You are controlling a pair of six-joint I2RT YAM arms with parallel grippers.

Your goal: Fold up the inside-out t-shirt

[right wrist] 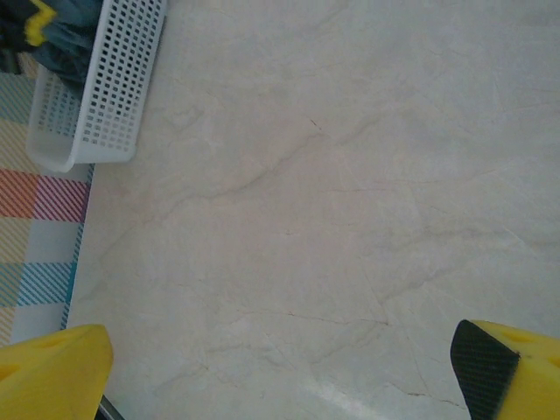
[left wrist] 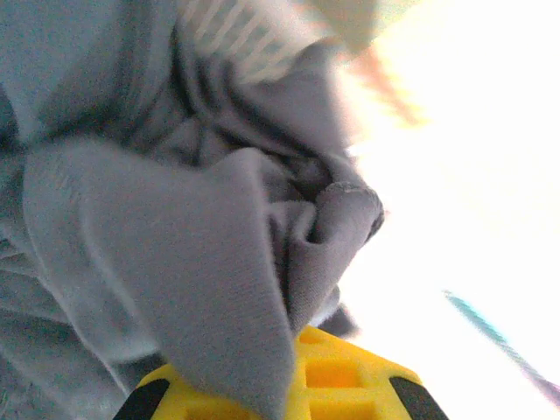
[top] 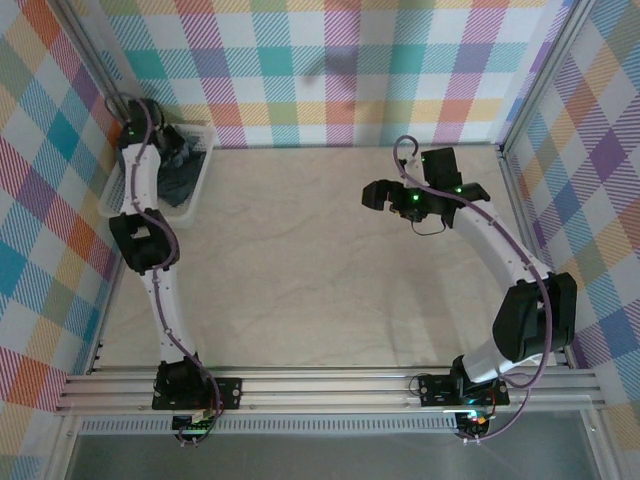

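Found t-shirt (left wrist: pixel 175 245) bunched inside basket (right wrist: pixel 114 87) at far-left corner of surface (top: pixel 300 260). Saw left gripper (left wrist: pixel 302 381) pinched tight on a fold of it. Saw right gripper (right wrist: pixel 280 376) spread wide, holding nothing, above bare surface, well apart from basket.

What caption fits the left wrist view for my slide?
Left gripper closed on a fold of the bunched blue-grey t-shirt.

Desk (top: pixel 330 270) middle and right side open; far-left corner blocked by white basket (right wrist: pixel 114 96) holding t-shirt (left wrist: pixel 131 219), left tool (top: pixel 186 160) dug in.
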